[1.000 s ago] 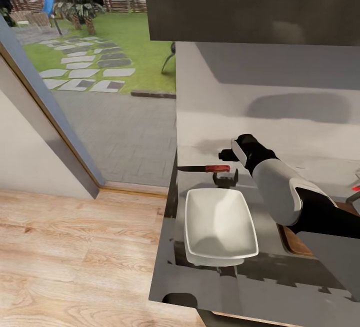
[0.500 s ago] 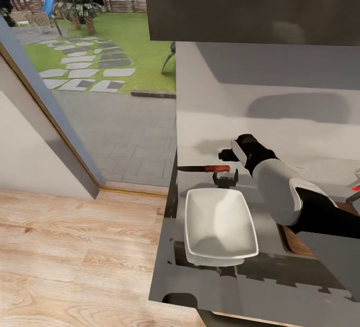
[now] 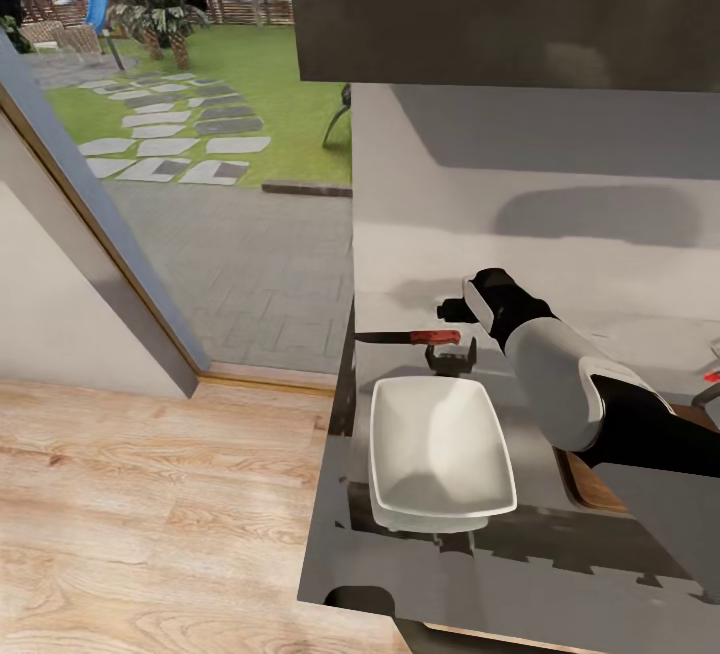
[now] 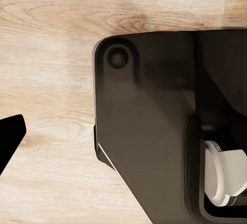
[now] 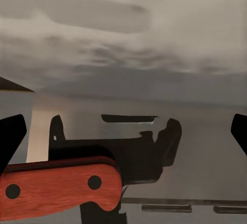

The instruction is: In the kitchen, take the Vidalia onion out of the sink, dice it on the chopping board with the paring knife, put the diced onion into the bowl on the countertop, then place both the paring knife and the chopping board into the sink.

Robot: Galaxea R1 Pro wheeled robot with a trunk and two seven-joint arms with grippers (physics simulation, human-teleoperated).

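The paring knife [image 3: 418,338], with its red handle [image 5: 56,189] and dark blade, lies on the grey countertop [image 3: 560,574] just behind the white bowl [image 3: 440,449]. My right gripper [image 3: 450,319] hovers over the handle end, open; its fingertips [image 5: 11,137] sit far apart in the right wrist view, with the handle low between them, close to one finger. A strip of the wooden chopping board [image 3: 590,489] peeks out from under my right forearm. The onion and the sink are out of view. My left gripper [image 4: 123,136] hangs over the floor, one fingertip [image 4: 11,134] set wide.
The counter's left edge [image 3: 335,454] drops to a wooden floor [image 3: 150,514]. A dark cabinet [image 3: 500,4] hangs overhead and a pale wall [image 3: 540,204] backs the counter. A window or door on the left looks onto a garden. My dark base [image 4: 154,131] is below the left arm.
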